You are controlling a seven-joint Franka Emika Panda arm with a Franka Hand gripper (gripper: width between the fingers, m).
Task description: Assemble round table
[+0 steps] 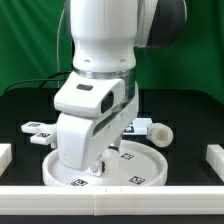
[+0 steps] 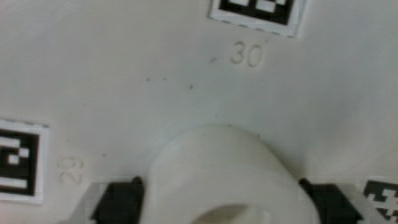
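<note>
The large rimmed round disc [image 1: 135, 168] lies flat at the front of the table. It fills the wrist view [image 2: 160, 80] with its square tags. My gripper [image 1: 98, 168] is low over the disc's middle. In the wrist view its dark fingers [image 2: 121, 200] press both sides of a white rounded upright part, the disc's own raised middle hub. A white tagged piece with a cylindrical end [image 1: 157, 130] lies behind the disc at the exterior view's right. A flat white tagged piece [image 1: 38, 130] lies at the left. This is the cross base.
White straight border rails run along the front [image 1: 110, 196] and stand at the exterior view's left [image 1: 5, 153] and right [image 1: 213, 156]. The arm's bulk hides the table behind the disc's middle. A green backdrop stands at the back.
</note>
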